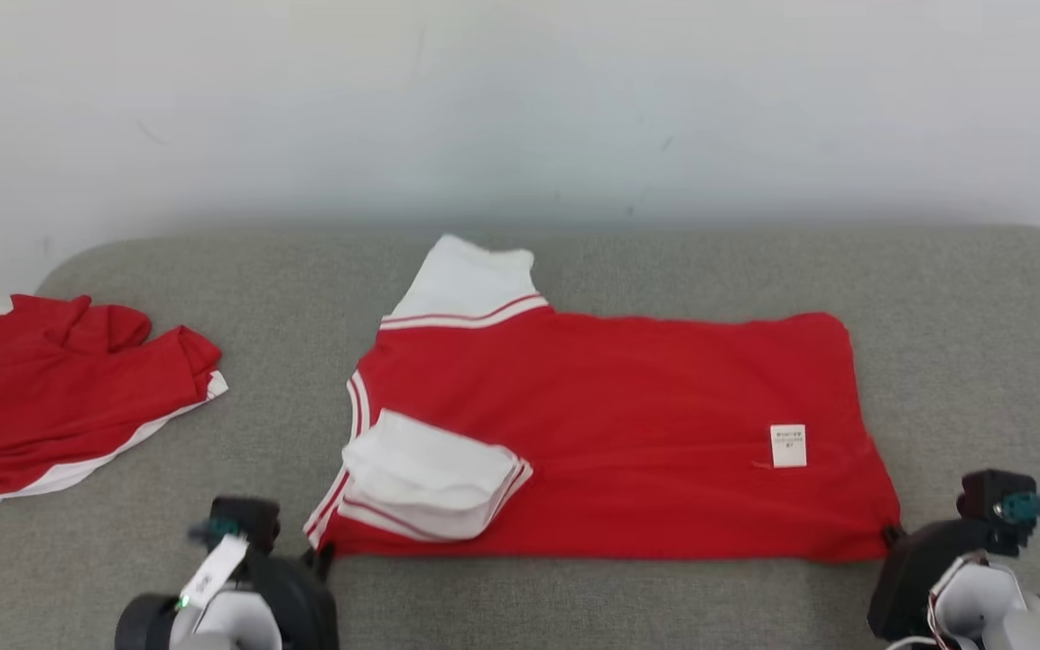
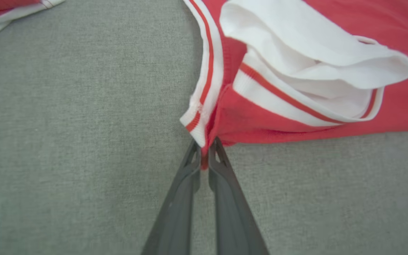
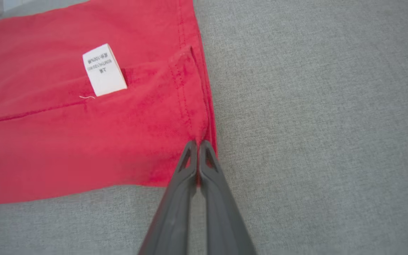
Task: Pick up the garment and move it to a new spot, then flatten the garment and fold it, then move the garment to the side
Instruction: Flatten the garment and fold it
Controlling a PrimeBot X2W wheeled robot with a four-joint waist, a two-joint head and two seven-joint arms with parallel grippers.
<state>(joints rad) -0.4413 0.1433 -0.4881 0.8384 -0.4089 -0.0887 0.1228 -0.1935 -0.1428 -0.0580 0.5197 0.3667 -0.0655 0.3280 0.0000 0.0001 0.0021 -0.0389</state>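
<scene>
Near edge, left claw (image 2: 204, 148) pinching the striped corner of a red fabric shirt with white sleeves (image 1: 628, 415), right claw (image 3: 197, 147) pinching its hem corner, shirt flat between them on grey fabric worktop (image 1: 980, 343), crumpled red garment (image 1: 60, 397) far left.

a grey woven-fabric worktop (image 1: 664, 262) with rounded far corners spans the scene. directly behind the worktop rises a plain whitish wall (image 1: 520, 108), faintly scuffed. soft, even light falls on the worktop, and a dim shadow runs along its far edge.
</scene>
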